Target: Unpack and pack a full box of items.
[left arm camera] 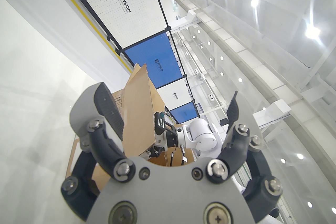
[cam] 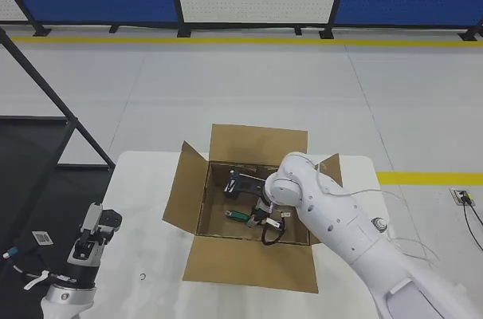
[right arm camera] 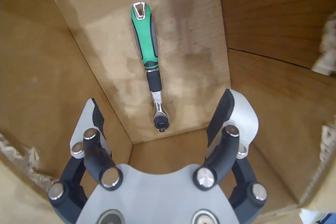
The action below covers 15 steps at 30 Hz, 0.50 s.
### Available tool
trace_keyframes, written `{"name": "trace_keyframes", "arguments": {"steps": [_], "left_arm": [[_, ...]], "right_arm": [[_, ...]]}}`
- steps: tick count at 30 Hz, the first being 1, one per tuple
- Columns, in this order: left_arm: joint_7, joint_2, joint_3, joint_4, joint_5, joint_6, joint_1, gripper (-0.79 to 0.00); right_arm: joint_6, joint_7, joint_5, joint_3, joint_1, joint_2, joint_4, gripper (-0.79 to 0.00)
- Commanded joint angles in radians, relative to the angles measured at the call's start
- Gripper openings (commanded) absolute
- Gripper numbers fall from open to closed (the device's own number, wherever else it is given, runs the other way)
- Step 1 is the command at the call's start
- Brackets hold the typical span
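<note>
White table [cam: 146,239], open cardboard box [cam: 257,143] mid-surface, flaps spread. Right gripper [right arm camera: 160,100] down inside the box, jaws apart, empty, hanging just above a green-handled ratchet wrench [right arm camera: 148,51] that lies flat on the box floor. Left gripper [left arm camera: 168,93] at near left of table, well apart from box, jaws apart, holding nothing.

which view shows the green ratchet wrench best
The right wrist view: the ratchet wrench lies whole on the floor of the box, handle to head. The top view gives a small green piece of its handle. In the left wrist view the box's flap hides the inside.
</note>
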Motion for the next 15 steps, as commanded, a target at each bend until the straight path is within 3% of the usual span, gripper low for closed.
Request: {"name": "trace_keyframes", "arguments": {"steps": [1, 8, 15], "left_arm": [[0.0, 0.0, 0.0, 0.0, 0.0, 0.0, 0.0, 0.0], [0.0, 0.0, 0.0, 0.0, 0.0, 0.0, 0.0, 0.0], [0.0, 0.0, 0.0, 0.0, 0.0, 0.0, 0.0, 0.0]], "right_arm": [[0.005, -0.004, 0.008, -0.022, 0.011, -0.019, 0.049, 0.0], [0.003, 0.013, 0.056, -0.072, 0.05, -0.085, 0.199, 0.0], [0.003, 0.013, 0.056, -0.072, 0.05, -0.085, 0.199, 0.0]]}}
